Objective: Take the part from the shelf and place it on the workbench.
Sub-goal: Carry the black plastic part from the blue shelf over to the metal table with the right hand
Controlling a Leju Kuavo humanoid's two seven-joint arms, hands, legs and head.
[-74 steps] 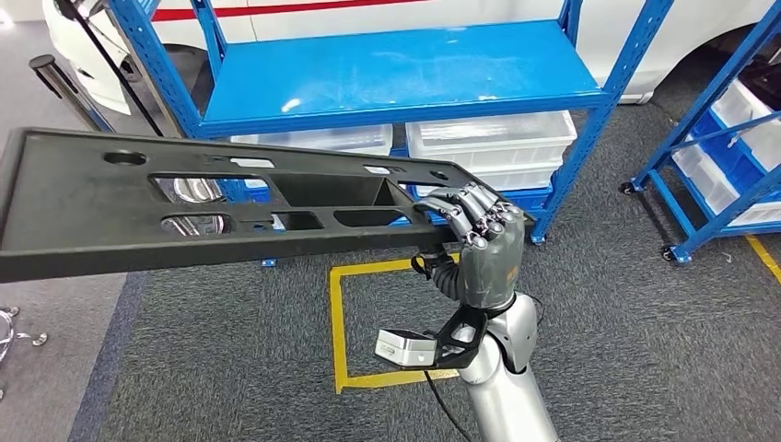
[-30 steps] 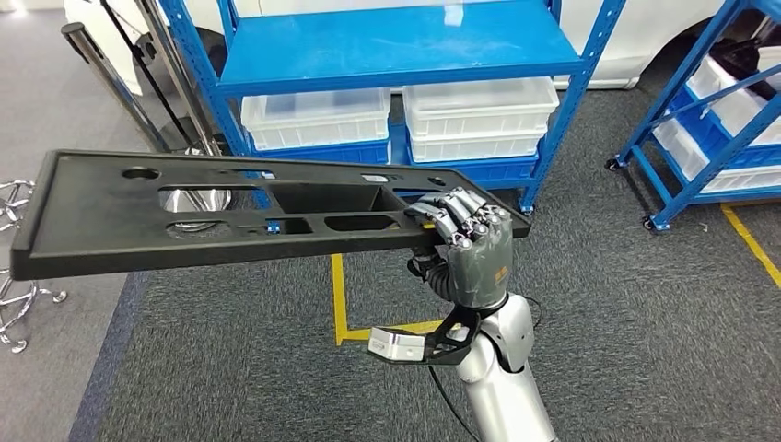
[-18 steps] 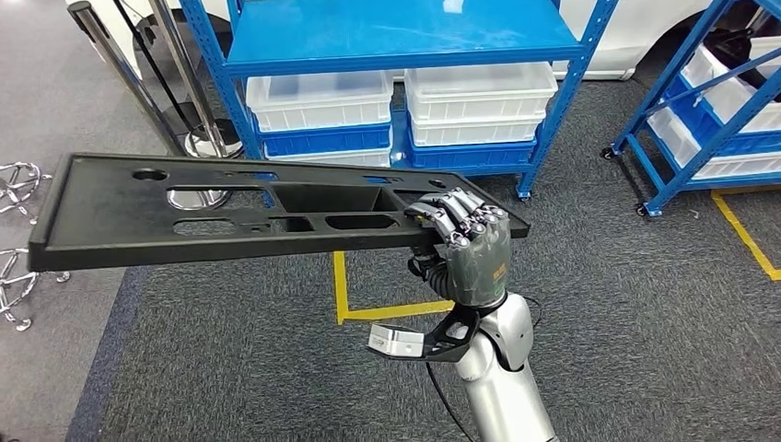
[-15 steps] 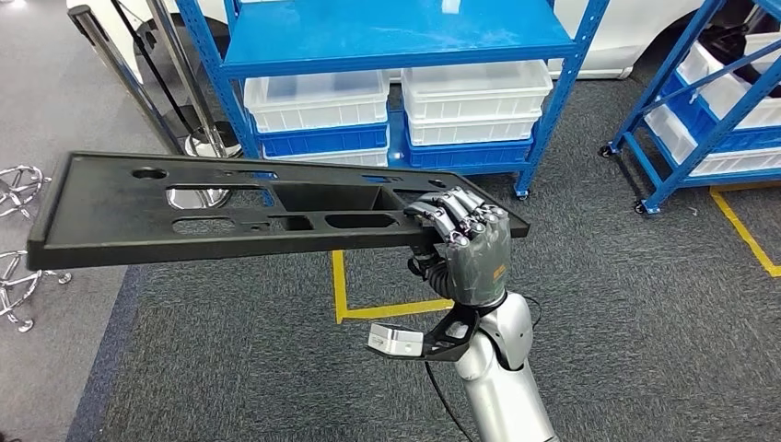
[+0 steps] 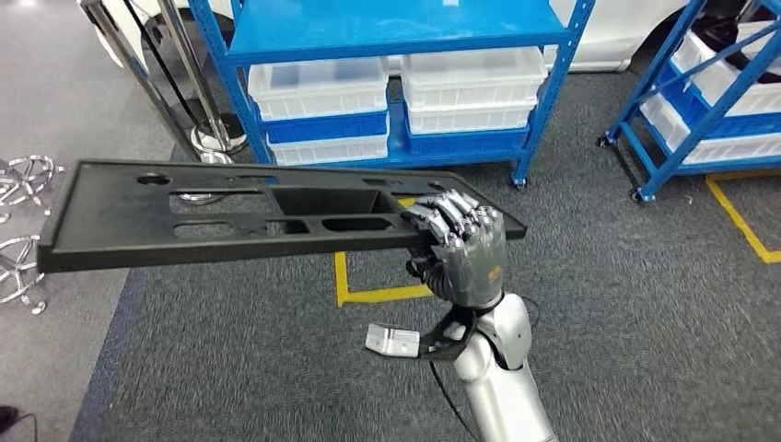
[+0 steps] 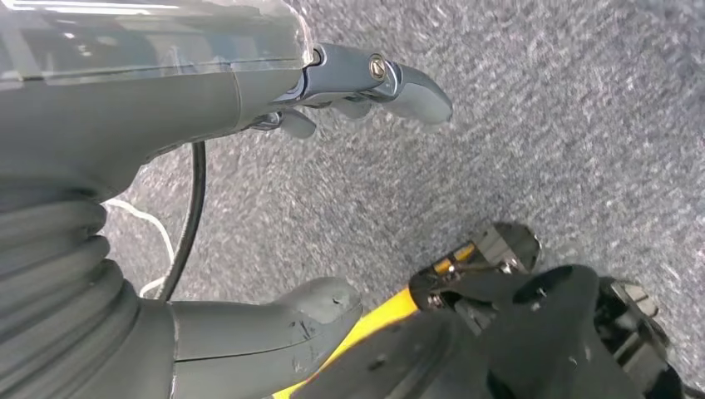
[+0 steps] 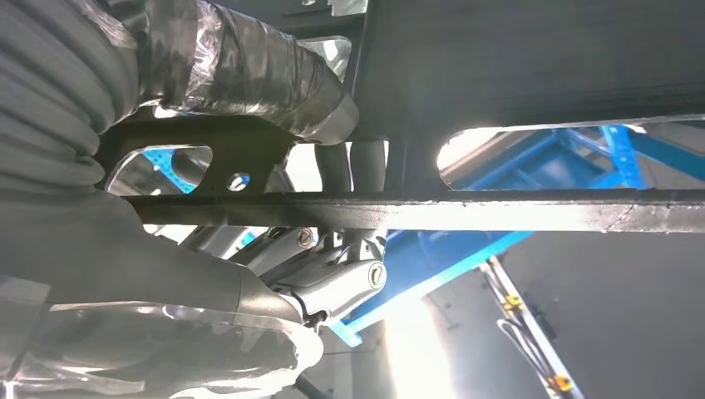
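While we carry the part (image 5: 230, 214), a long flat black plastic panel with cut-out slots, our right hand (image 5: 460, 249) grips its right end, fingers curled over the top edge and thumb beneath. In the right wrist view the fingers (image 7: 332, 278) hook through an opening in the panel's underside. The panel juts out level toward nine o'clock, held in the air above grey carpet (image 5: 626, 304) and a yellow floor marking (image 5: 368, 293).

At twelve o'clock stands the blue shelf (image 5: 387, 23), with white bins (image 5: 318, 87) on its lower tier; a second blue rack (image 5: 700, 92) sits at two o'clock.

Our left hand (image 6: 249, 83) hangs over the carpet, fingers loosely apart, holding nothing.

We judge the part is off the shelf and we are in the carrying step. No worktop is visible, so the next move calls for turning to find it while keeping the long panel level, since one hand bears it by one end.
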